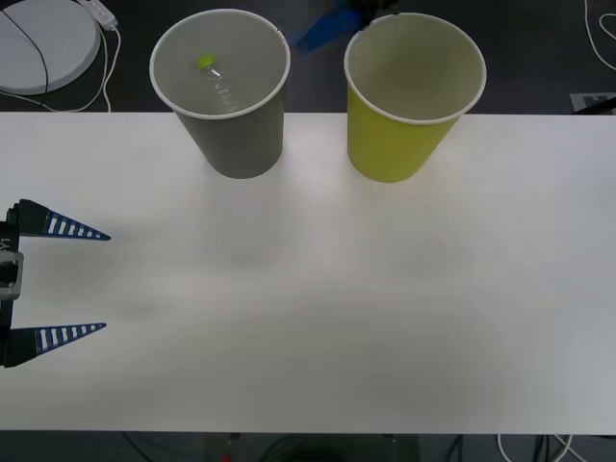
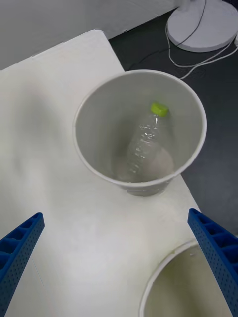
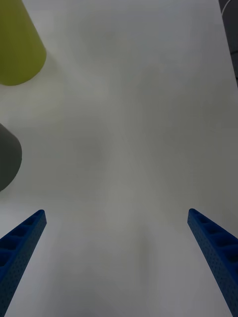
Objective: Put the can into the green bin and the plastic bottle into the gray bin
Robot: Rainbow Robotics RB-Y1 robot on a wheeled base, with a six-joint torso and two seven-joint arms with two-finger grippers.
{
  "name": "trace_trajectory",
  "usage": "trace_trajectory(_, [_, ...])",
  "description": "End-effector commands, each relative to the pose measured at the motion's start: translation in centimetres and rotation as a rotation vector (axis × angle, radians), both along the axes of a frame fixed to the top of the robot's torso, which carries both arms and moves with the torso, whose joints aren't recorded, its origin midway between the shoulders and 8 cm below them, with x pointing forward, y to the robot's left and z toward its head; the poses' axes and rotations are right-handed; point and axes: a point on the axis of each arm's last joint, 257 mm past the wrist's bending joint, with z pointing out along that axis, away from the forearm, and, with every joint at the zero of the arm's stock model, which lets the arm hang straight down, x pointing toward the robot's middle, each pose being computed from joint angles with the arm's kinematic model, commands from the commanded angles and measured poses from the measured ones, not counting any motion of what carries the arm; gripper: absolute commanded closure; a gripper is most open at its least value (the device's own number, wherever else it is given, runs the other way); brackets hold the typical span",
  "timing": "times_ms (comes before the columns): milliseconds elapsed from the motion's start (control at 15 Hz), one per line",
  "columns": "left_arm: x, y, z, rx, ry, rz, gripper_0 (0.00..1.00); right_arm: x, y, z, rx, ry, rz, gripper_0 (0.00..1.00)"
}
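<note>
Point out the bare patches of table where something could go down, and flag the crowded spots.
The table is bare from the two cups forward to its near edge, bounded at the left by the open left gripper. Crowded: the back edge, where the gray bin, holding the plastic bottle, stands beside the green bin, with the open right gripper above them.

Even bright light, soft shadows, mild blur

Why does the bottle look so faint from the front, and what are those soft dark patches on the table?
Front view: the clear plastic bottle nearly vanishes against the gray bin's pale inside; soft shadows spread before both cups. Right wrist view: the bottle reads clearly, between the open right claw's fingers. Left wrist view: faint blurry shadows on the table, beyond the open left claw.
</note>
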Motion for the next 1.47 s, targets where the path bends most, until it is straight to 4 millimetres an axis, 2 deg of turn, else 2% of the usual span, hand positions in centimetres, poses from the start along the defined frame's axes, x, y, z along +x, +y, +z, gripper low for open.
trace_trajectory(67, [0.0,0.0,0.0,0.000,0.000,0.000,0.00,-1.5,-3.0,-0.9,-0.001,-0.037,0.063,0.00])
trace_trajectory(533, [0.0,0.0,0.0,0.000,0.000,0.000,0.00,-5.6,-11.2,-4.2,-0.004,-0.172,0.202,0.00])
trace_trajectory(800, [0.0,0.0,0.0,0.000,0.000,0.000,0.00,-8.2,-14.8,-6.4,0.001,-0.225,0.252,0.00])
trace_trajectory(1133, [0.0,0.0,0.0,0.000,0.000,0.000,0.00,-12.0,-17.9,-8.3,0.004,-0.268,0.295,0.00])
trace_trajectory(1467, [0.0,0.0,0.0,0.000,0.000,0.000,0.00,-16.1,-20.5,-10.0,-0.034,-0.304,0.249,0.00])
